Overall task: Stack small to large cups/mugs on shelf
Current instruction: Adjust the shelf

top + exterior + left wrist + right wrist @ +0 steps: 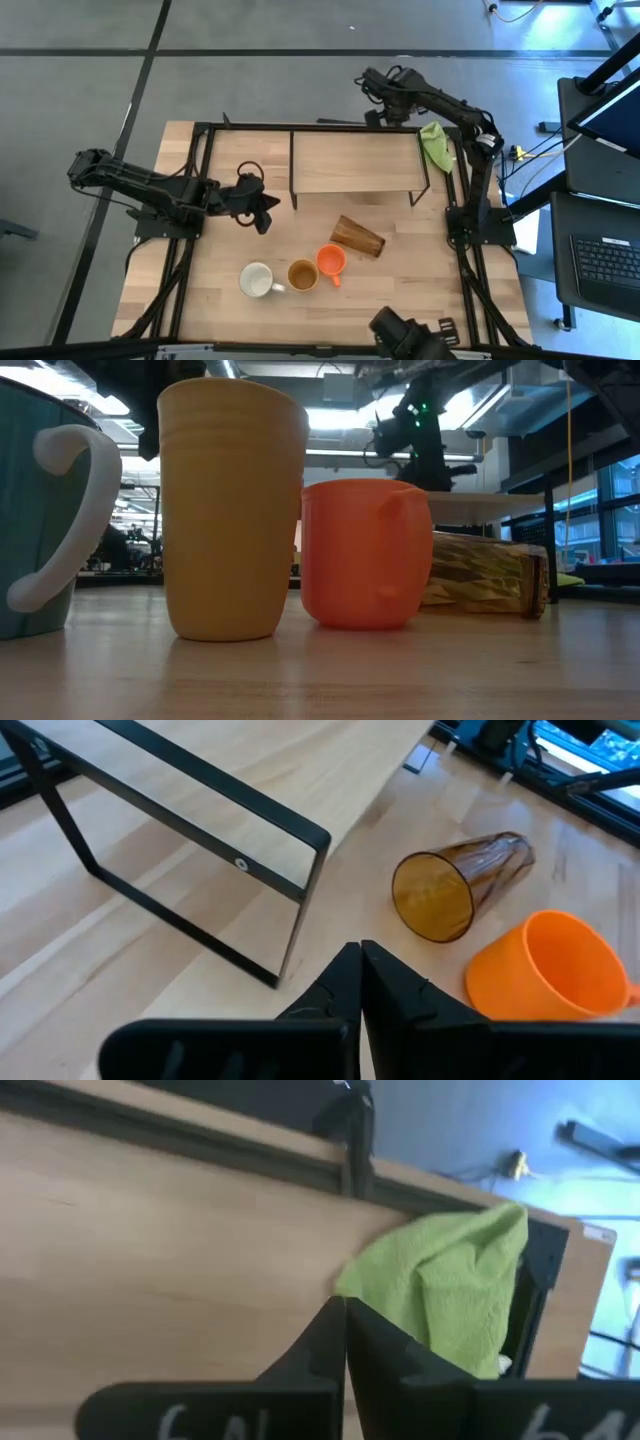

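Three cups stand upright in a row near the table's front: a teal mug (258, 281), a tan-yellow mug (302, 275) and a small orange cup (331, 261). An amber see-through tumbler (358, 236) lies on its side behind them, its mouth toward the left. The light-wood shelf (355, 162) stands on black legs at the far middle with nothing on it. My left gripper (262, 212) is shut and empty, hovering left of the tumbler (460, 885) and the orange cup (545, 970). My right gripper (380, 108) is shut and empty above the shelf's far edge.
A green cloth (436, 146) lies on the table at the shelf's right end and also shows in the right wrist view (450, 1290). The shelf's black leg frame (200, 850) stands just ahead of my left gripper. Bare tabletop lies between the shelf and the cups.
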`<state>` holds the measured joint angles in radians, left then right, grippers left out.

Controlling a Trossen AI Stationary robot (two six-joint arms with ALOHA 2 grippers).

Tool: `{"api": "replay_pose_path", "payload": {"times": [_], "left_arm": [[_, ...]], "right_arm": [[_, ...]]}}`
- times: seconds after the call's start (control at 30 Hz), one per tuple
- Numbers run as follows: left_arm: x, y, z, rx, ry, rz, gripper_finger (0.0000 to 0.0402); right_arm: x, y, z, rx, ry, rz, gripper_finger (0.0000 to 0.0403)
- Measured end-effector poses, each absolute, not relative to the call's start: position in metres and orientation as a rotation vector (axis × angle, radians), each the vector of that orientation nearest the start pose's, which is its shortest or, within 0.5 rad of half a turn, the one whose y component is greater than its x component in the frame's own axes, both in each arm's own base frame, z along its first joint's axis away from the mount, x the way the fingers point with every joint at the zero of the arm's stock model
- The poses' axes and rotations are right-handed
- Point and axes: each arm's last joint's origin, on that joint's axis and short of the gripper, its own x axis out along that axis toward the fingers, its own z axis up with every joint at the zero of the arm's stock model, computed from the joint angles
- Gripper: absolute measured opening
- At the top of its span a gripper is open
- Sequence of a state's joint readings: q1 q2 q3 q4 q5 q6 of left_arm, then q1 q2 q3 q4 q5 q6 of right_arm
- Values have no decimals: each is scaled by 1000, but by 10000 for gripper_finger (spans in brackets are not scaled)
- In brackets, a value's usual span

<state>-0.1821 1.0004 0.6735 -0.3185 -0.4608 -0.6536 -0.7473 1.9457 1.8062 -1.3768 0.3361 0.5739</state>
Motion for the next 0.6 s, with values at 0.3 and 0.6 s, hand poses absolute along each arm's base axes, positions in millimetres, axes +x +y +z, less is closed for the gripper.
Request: {"api": "replay_pose_path", "payload": {"times": [0.3, 0.6], "left_arm": [[202, -25, 248, -432, 488, 473, 2], [202, -25, 247, -430, 492, 475, 8]], "right_arm": [[266, -257, 244, 786, 1327, -1252, 13], [273, -244, 250, 766, 1360, -1247, 13]]}}
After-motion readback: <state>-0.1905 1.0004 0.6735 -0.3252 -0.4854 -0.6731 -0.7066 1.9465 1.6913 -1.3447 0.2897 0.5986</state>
